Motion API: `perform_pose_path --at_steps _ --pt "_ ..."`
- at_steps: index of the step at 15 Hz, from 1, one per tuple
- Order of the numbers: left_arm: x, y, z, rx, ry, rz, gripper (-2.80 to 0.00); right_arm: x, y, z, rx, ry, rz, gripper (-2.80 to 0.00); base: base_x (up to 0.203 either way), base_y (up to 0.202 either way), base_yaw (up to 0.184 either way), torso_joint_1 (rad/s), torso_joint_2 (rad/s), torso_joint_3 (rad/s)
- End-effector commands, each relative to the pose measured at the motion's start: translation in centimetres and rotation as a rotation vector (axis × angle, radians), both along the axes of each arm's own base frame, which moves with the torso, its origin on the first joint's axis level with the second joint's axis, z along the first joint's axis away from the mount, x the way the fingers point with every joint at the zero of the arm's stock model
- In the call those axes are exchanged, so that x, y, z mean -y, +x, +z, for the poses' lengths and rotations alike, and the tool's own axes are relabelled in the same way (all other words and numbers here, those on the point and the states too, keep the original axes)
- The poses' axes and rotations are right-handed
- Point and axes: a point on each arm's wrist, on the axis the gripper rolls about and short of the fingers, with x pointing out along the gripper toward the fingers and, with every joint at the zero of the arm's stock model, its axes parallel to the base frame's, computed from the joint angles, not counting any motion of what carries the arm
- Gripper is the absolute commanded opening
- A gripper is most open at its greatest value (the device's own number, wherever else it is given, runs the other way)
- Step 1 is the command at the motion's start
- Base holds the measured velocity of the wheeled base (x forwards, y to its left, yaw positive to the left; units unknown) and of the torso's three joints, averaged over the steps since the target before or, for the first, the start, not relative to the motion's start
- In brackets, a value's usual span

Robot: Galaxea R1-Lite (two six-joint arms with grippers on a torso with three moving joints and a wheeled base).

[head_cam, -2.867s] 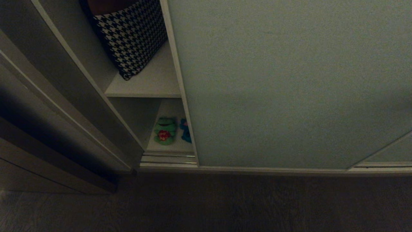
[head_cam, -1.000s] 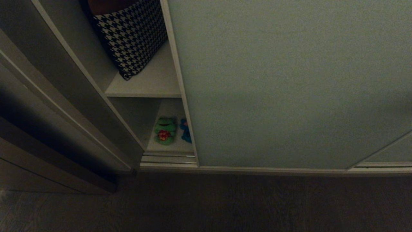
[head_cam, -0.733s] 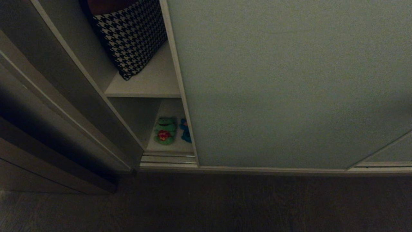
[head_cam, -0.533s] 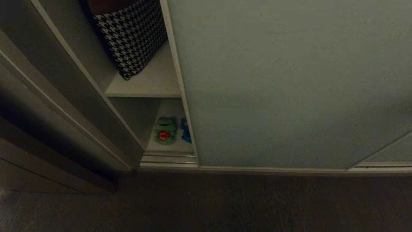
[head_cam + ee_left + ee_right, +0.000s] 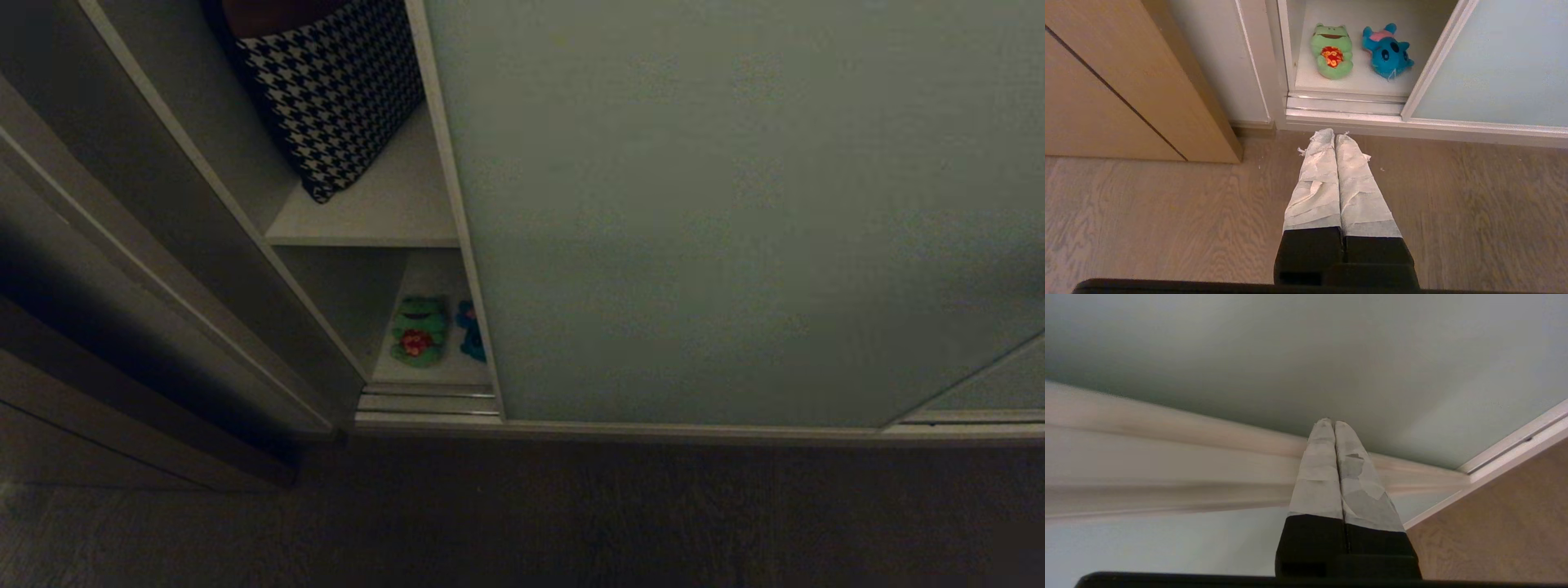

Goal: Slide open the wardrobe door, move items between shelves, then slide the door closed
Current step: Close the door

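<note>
We find the sliding wardrobe door [image 5: 735,212] covering all but a narrow left gap; frog [image 5: 419,329] and blue toy [image 5: 471,331] lie on the bottom shelf [image 5: 424,371]. Both the left gripper [image 5: 1334,136] and right gripper [image 5: 1329,422] are pressed together, empty.

From the head, the room looks dim and grainy — the floor [image 5: 571,523] nearly black, deep shadow pooling beside the door frame [image 5: 122,343]. Both wrist views are far brighter, evenly lit, with no glare. The left one is crisp; the right one smears the pale rail [image 5: 1167,465] into soft streaks — motion blur.
</note>
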Motion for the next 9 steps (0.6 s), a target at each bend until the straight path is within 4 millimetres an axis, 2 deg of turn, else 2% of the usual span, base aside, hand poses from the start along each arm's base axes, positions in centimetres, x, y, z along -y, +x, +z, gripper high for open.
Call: perform_pose_path --at_steps 1,5,9 --pt "0.0 0.0 0.0 -0.001 0.0 0.001 -2.8 -0.7 0.2 0.3 0.003 0.0 0.016 -2.8 0.0 0.0 0.0 0.0 0.0 0.0" --pt "0.0 0.0 0.0 -0.001 0.0 0.001 -2.8 -2.1 0.7 0.5 0.0 0.003 0.04 -2.8 0.0 0.0 0.0 0.0 0.0 0.0" --pt "0.0 0.0 0.0 -0.001 0.0 0.001 -2.8 -4.2 0.1 1.1 -0.01 0.012 0.062 -2.8 0.0 0.0 0.0 0.0 0.0 0.0"
